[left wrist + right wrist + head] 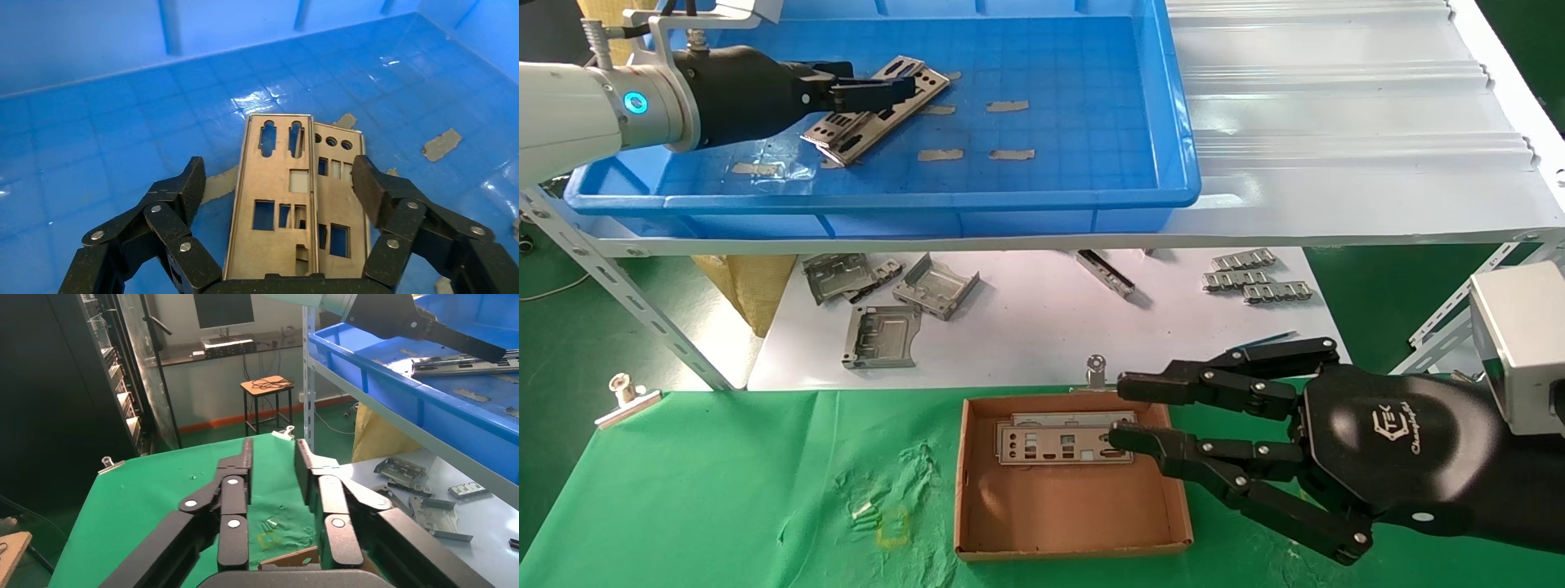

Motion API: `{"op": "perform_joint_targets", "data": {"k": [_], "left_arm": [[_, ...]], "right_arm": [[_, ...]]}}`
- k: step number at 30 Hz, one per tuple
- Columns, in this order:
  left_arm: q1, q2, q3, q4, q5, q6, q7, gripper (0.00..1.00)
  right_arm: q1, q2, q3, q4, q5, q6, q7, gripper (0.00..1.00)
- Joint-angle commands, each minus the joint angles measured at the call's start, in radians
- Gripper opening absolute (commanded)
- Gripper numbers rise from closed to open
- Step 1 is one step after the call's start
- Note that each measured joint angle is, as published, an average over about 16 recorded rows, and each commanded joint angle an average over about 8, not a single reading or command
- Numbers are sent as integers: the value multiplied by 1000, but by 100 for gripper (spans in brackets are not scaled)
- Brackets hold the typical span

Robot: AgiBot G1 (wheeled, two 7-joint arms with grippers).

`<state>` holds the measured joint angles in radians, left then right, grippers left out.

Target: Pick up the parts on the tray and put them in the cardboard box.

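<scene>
The blue tray (928,200) stands on the upper shelf at the back left. Two overlapping silver punched plates (872,121) lie on its floor. My left gripper (883,88) is open just over them; in the left wrist view its fingers (190,184) stand on either side of the plates (275,202), with the gripper (278,171) not closed on them. The cardboard box (1066,498) sits on the green cloth in front, with plates (1062,441) lying in its far part. My right gripper (1120,408) hovers nearly closed and empty above the box's far right side; it also shows in the right wrist view (273,447).
Bits of tape (1008,105) stick to the tray floor. Bent grey brackets (883,335) and comb-like strips (1254,282) lie on the white lower table behind the box. Metal clips (625,396) hold the green cloth. Slanted shelf struts (625,294) stand at the left.
</scene>
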<state>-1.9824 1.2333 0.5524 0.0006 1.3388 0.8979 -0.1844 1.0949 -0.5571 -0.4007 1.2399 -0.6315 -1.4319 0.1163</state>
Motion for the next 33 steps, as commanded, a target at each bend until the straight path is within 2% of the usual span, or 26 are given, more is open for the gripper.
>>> {"op": "perform_joint_targets", "data": {"k": [1,23,33], "left_arm": [[2,1,2,-2,3,-6,5,0],[2,11,8,-2,12,17,10,0],[-31,-2,5,-18,7,40,19,0]], "right_arm": [[0,0,0,0,0,0,0,100],[0,0,0,0,0,0,0,100],[0,0,0,0,0,0,0,100]]}}
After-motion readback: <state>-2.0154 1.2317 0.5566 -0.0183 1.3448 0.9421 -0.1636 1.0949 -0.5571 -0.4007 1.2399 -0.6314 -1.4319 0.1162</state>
